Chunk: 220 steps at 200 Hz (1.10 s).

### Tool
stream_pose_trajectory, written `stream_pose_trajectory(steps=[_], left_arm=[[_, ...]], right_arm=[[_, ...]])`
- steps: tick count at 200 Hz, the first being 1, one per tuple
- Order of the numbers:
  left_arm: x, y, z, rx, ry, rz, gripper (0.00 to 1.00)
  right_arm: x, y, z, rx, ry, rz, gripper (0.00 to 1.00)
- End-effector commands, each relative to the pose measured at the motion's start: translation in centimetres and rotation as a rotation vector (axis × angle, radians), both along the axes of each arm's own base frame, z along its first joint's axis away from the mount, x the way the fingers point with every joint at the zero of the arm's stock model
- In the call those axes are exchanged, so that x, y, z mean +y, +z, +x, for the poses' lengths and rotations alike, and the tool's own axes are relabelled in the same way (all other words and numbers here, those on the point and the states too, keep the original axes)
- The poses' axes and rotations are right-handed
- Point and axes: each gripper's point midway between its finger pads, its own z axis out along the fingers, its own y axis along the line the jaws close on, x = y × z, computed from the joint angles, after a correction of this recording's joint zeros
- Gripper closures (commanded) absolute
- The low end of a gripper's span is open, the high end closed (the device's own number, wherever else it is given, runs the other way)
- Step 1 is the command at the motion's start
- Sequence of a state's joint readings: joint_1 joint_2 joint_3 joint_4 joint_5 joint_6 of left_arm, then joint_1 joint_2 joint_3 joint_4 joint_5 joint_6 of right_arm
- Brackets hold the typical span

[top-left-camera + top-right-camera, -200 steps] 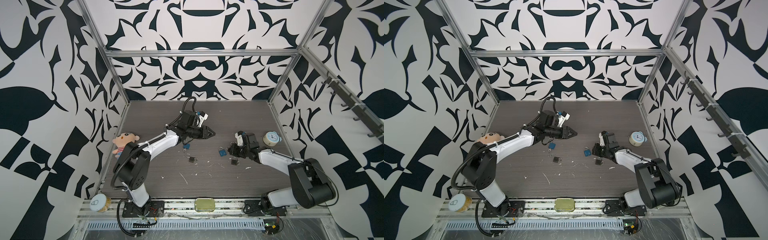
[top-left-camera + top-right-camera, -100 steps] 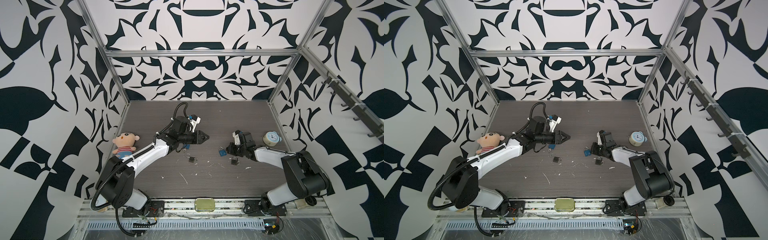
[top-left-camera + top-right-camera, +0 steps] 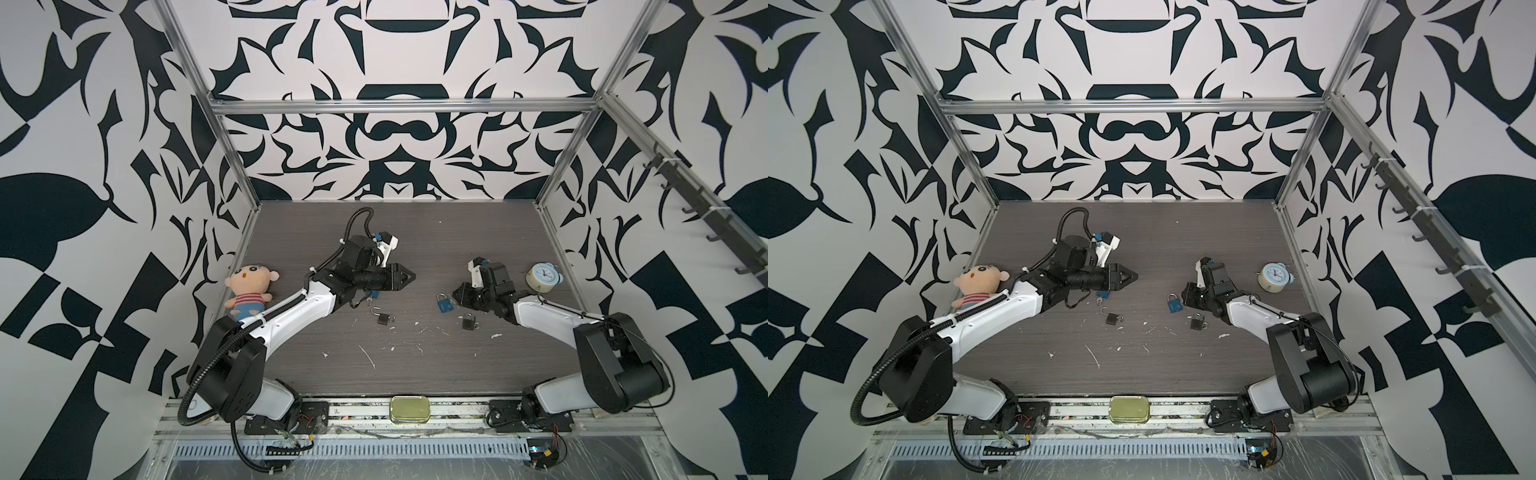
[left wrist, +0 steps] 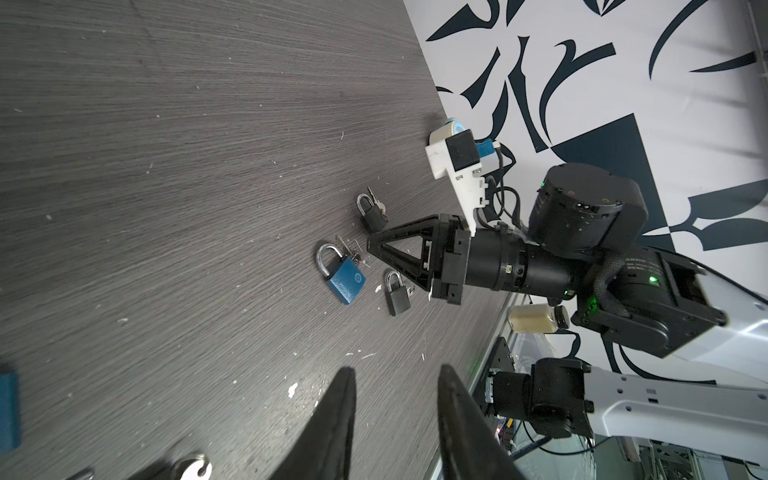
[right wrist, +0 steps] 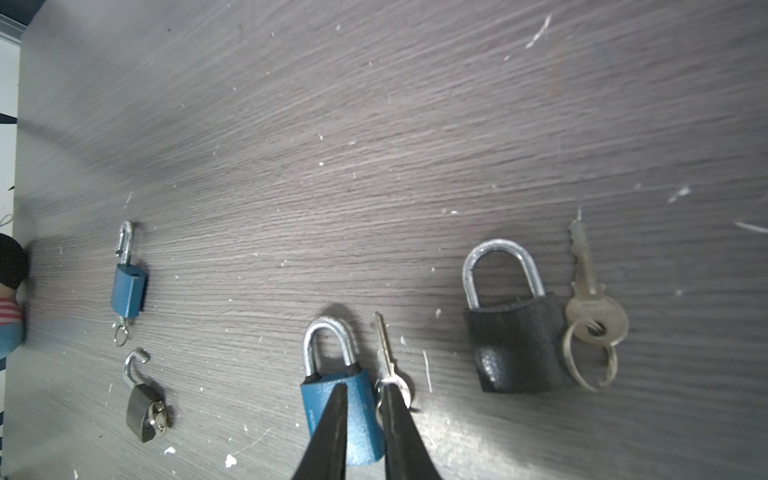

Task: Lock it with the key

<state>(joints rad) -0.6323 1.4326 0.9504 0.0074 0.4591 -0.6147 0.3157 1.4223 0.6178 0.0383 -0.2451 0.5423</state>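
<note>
Right robot arm low over a blue padlock (image 5: 316, 403) on a dark bench (image 5: 374, 124).
The right fingers (image 5: 332, 436) are slightly parted, gripping nothing, their tips just above the padlock's body; its shackle is closed and the key (image 5: 385, 353) lies loose just beside it. The left fingers (image 4: 336, 415), parted and empty, hover well apart to the left.

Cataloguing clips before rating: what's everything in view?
table: 1, dark wood, centre
shut blue padlock: 1, blue, at right gripper
open blue padlock: 1, blue, by left gripper
black padlocks: 2, black, shut, flanking right gripper
grey padlock: 1, grey, open, left side
keys: 3 loose, silver, beside shut padlocks
doll: 1, peach, left edge
alarm clock: 1, pale, right edge
tin: 1, gold, front rail
bottle: 1, cream, beyond table edge
left gripper: black, open
right gripper: black, slightly open
</note>
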Motion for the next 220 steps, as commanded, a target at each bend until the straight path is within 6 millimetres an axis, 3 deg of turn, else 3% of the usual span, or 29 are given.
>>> stream_pose_trajectory(steps=[1, 48, 84, 119, 134, 161, 220], left_arm=[[1.6, 1.1, 0.0, -0.030, 0.052, -0.004, 0.64], [8.8, 0.6, 0.0, -0.048, 0.305, 0.044, 0.60], [13.0, -1.0, -1.9, 0.002, 0.418, 0.035, 0.50], [15.3, -1.4, -3.8, 0.025, 0.453, 0.029, 0.47], [16.0, -1.2, -4.3, 0.026, 0.458, 0.028, 0.46], [16.8, -1.1, -4.9, 0.020, 0.461, 0.026, 0.46], [17.4, -1.3, -5.0, 0.033, 0.455, 0.020, 0.47]], right_arm=[[1.2, 2.6, -0.1, -0.072, 0.058, -0.046, 0.80], [6.5, 6.2, -2.4, -0.198, 0.303, -0.173, 0.79], [11.3, 7.4, -3.7, -0.268, 0.501, -0.216, 0.70], [16.4, 6.2, -4.4, -0.268, 0.688, -0.269, 0.61], [18.1, 5.4, -4.2, -0.272, 0.732, -0.315, 0.53], [20.8, 3.6, -4.4, -0.261, 0.820, -0.377, 0.51], [23.0, 0.5, -5.0, -0.223, 0.917, -0.379, 0.51]])
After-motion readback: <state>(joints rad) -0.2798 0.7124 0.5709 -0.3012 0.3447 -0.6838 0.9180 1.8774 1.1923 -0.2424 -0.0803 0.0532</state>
